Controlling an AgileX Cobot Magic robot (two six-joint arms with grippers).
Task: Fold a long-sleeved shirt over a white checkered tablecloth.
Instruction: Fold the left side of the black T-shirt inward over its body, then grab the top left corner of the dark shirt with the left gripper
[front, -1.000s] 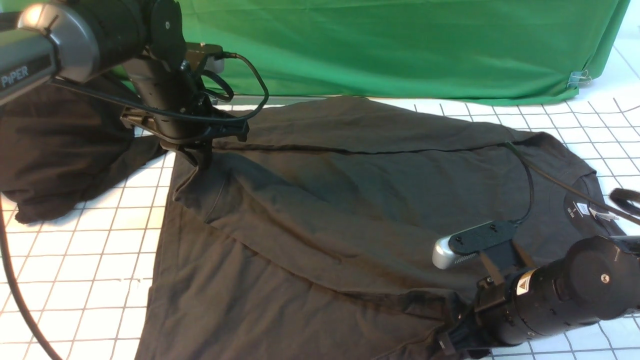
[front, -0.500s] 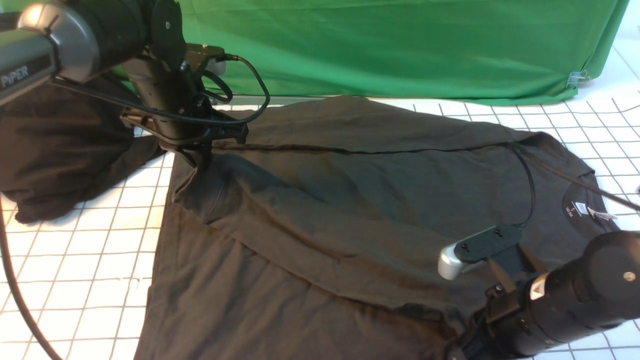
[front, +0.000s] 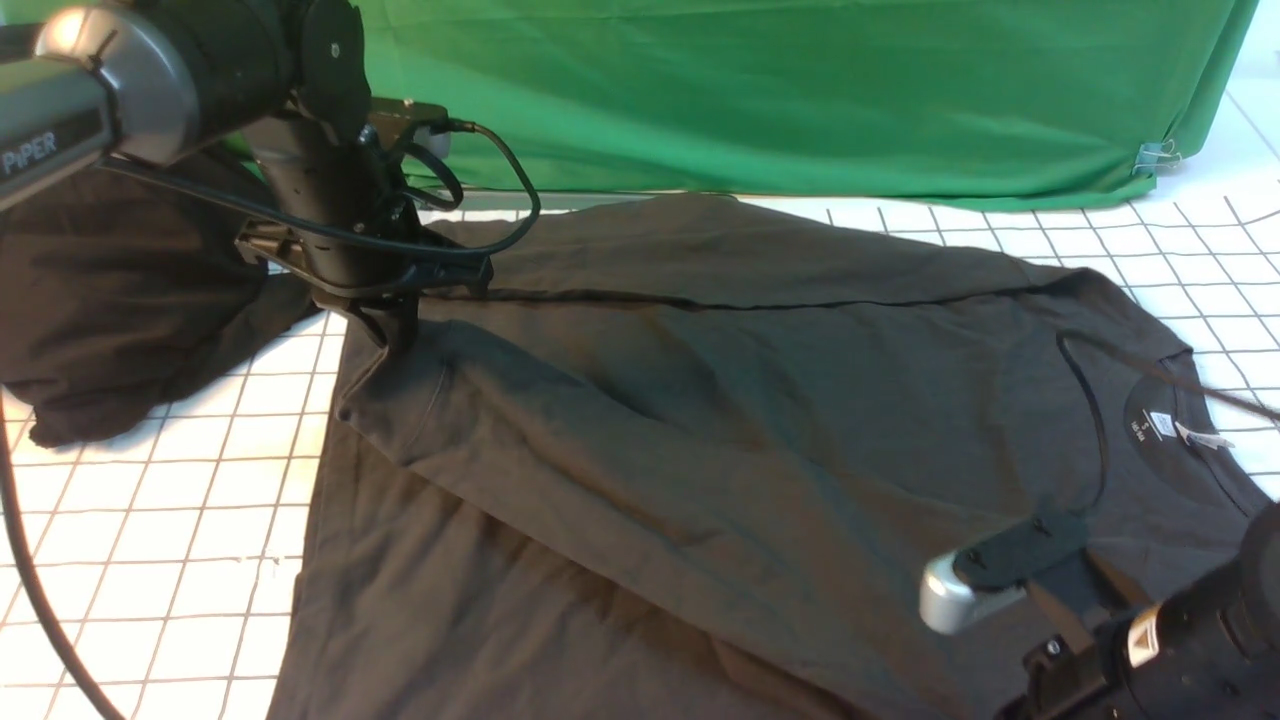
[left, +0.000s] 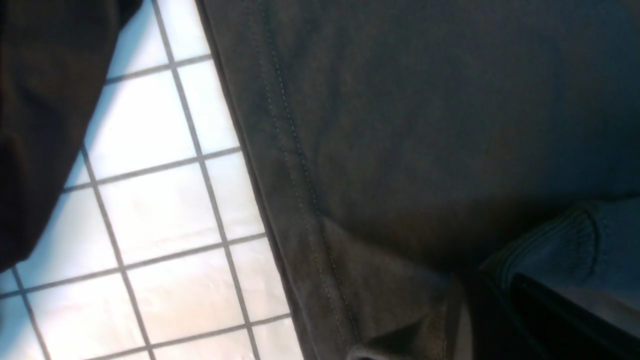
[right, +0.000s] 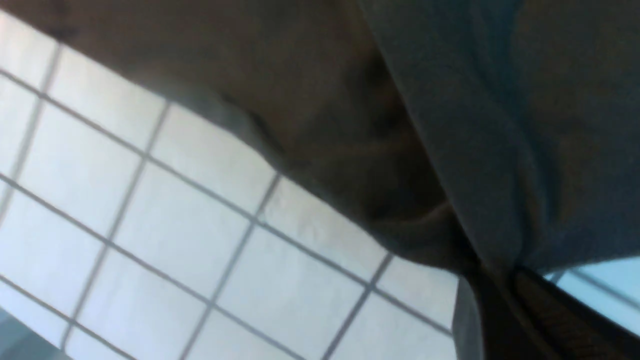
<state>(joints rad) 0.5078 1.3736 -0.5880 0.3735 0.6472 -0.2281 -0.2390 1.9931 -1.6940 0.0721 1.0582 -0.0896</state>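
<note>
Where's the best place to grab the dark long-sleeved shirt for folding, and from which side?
Pinch the shirt at its edges; the middle lies flat on the tablecloth. Take the sleeve's cuff end from the left, where the left gripper is shut on it, and the near edge by the collar from the near side, where the right gripper is shut.

**Legible markings: one brand word, front view**

"PiPER" is printed in pale letters on the dark panel of the left arm (front: 60, 130), at the picture's left edge. The white neck label (front: 1160, 423) inside the collar of the long-sleeved shirt (front: 700, 430) carries dark print too small to read. A small sticker (front: 1138, 622) on the right arm (front: 1200, 640) bears a mark that cannot be made out.
</note>
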